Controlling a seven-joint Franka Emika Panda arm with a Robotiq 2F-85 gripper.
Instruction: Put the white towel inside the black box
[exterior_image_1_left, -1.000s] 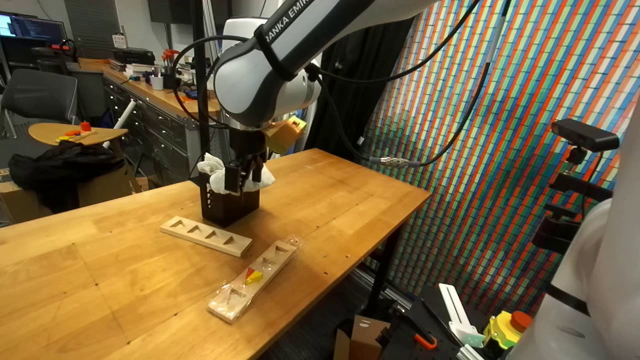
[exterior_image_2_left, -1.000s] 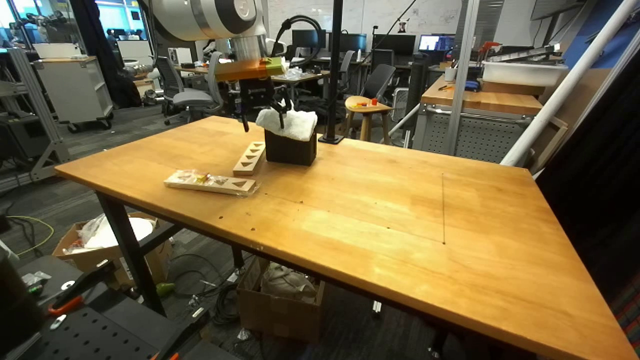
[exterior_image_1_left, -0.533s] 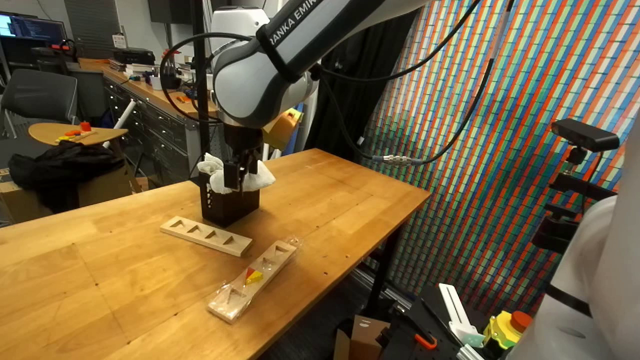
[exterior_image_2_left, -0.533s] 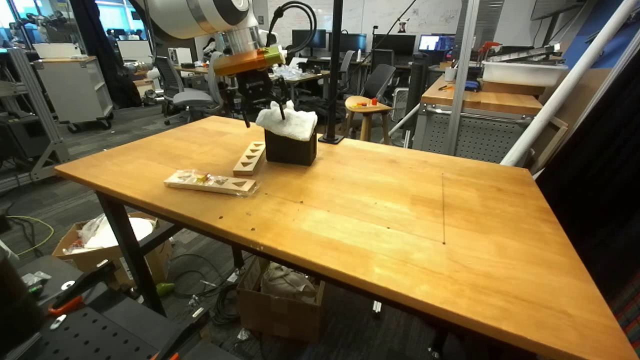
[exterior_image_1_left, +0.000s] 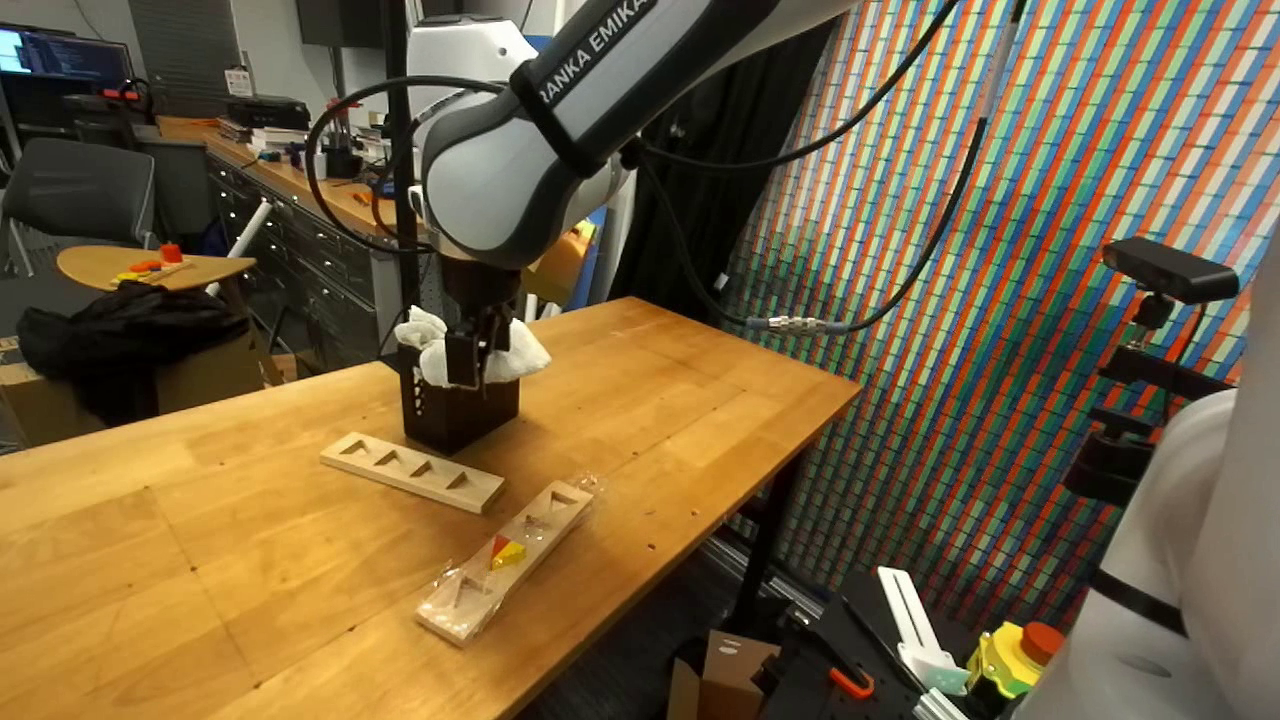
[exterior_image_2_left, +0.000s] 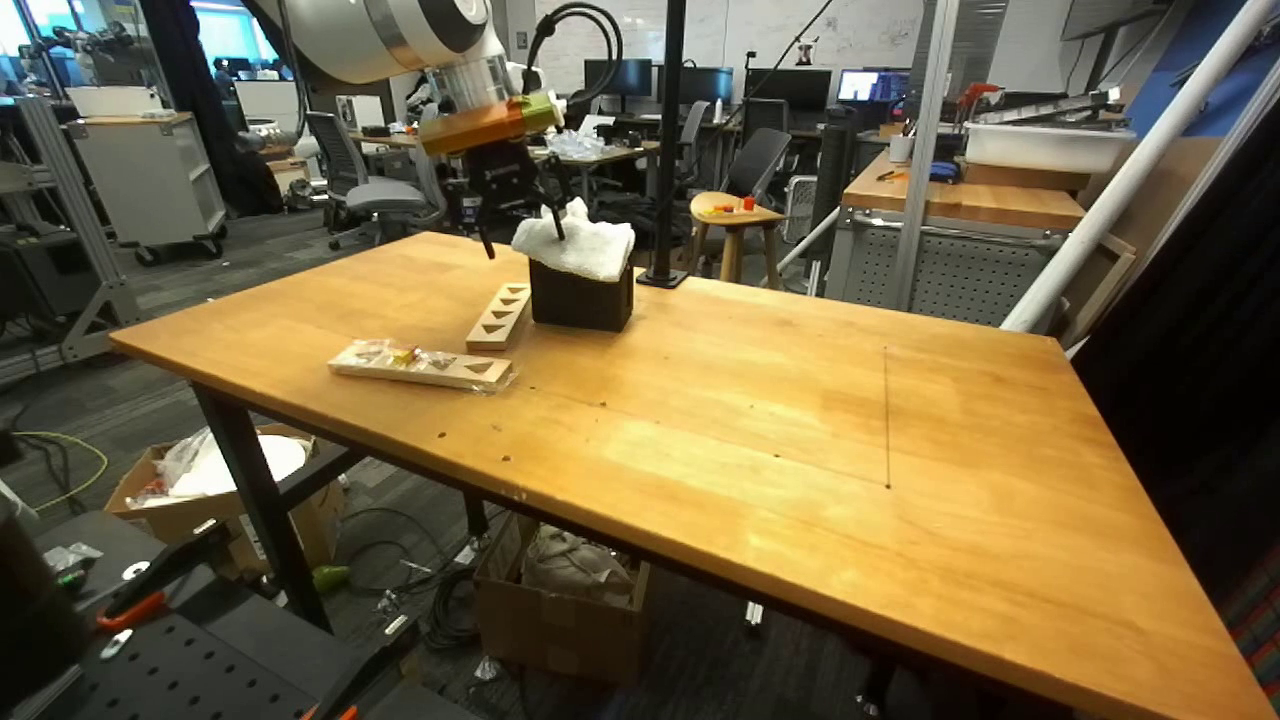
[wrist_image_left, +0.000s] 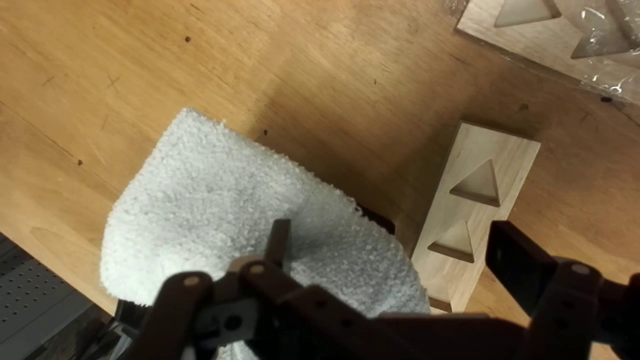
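White towel (wrist_image_left: 240, 215): bunched over the mouth of the black box (exterior_image_2_left: 582, 303), folds overhanging the rim. Judged to be lodged on top, tucking-in not yet complete. Depth reached inside: hidden.

Black box: upright on the table (exterior_image_1_left: 260, 540), mouth upward. Its rim appears to carry the cloth, probably because the folds spread wider than the mouth.

Gripper (exterior_image_2_left: 525, 247): pointing down, tilted in an exterior view, on the side of the box nearest the wooden board (exterior_image_1_left: 410, 477).

Fingers (wrist_image_left: 520, 265): released and spread wide, grasping nothing. One is at the towel; contact cannot be confirmed. The other hangs outside the box, overlapping the board in the wrist view.

Reason for stance: the spread suits either backing away without dragging the cloth or pinching its overhang. From where I stand, a downward tuck looks like the next need; a snagged fold could pull the towel off the rim.

Wooden board: flat, just beside the box, close enough to obstruct a low outer finger.

Wrapped board (exterior_image_1_left: 500, 578): flat, farther out; its clear plastic (exterior_image_1_left: 591, 485) probably keeps the yellow piece (exterior_image_1_left: 509, 555) from straying.

Black pole (exterior_image_2_left: 669, 140): upright near the box, limiting sideways room.
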